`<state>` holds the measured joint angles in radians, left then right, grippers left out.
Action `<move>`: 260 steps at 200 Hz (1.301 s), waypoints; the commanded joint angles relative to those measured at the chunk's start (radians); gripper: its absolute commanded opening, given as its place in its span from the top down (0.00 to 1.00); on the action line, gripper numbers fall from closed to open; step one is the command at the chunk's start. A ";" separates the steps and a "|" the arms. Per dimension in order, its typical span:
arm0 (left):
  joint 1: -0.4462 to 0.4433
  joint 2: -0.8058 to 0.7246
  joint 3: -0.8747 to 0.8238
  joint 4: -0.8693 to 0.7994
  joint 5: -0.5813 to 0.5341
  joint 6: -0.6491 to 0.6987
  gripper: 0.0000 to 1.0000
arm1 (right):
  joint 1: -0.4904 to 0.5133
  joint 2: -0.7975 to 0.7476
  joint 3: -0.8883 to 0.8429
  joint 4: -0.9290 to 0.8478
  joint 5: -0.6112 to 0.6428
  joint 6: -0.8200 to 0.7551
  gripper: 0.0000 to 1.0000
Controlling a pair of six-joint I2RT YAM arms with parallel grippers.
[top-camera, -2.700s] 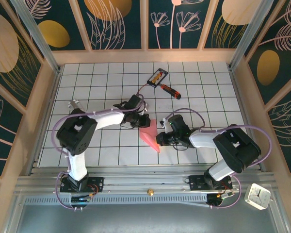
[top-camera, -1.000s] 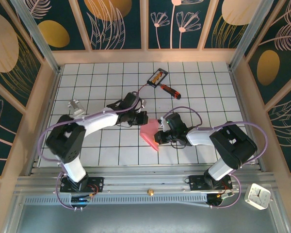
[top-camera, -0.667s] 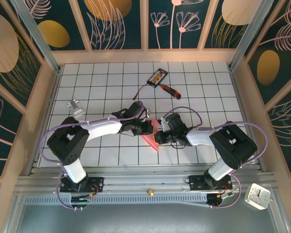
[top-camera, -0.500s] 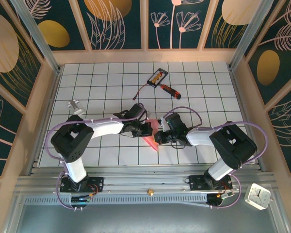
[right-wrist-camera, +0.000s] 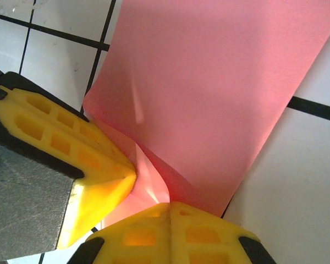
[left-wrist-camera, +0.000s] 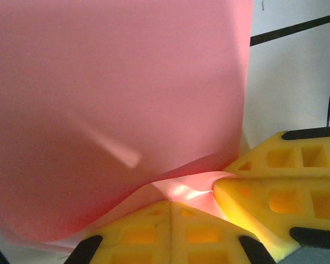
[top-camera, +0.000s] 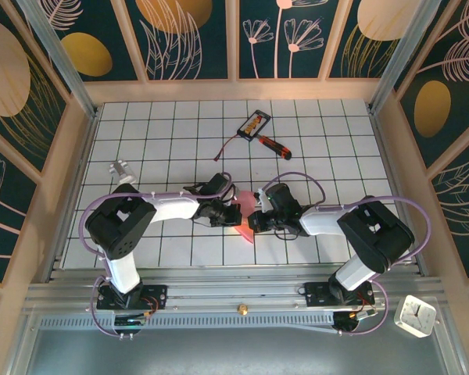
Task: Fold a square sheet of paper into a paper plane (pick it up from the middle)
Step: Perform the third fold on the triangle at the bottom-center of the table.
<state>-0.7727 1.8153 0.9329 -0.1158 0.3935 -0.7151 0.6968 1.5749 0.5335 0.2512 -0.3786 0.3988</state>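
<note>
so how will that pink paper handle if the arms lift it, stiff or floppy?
Likely floppy: the pink paper bows and buckles where the left gripper and right gripper pinch it. Probably very light and thin, since light glows through it near the pinch. Creases look permanent, so a hard squeeze may crumple it.

Left wrist view: the pink-red paper covered the upper left and centre of your frame, with a short crease mark just left of centre. Your left gripper sat at bottom centre, its yellow pads pressed together on the paper's lower edge. The right gripper entered from the lower right, jaws likewise closed, its tip touching the same bunched edge. The white tiled floor, with black grout lines, showed at upper right.
</note>
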 commanded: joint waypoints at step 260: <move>-0.149 -0.124 -0.336 0.611 0.006 -0.424 1.00 | 0.035 0.005 -0.069 -0.073 0.046 0.058 1.00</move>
<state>-0.9142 1.6478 0.6064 0.4557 0.3965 -1.1381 0.7155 1.5585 0.5037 0.2890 -0.3584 0.4519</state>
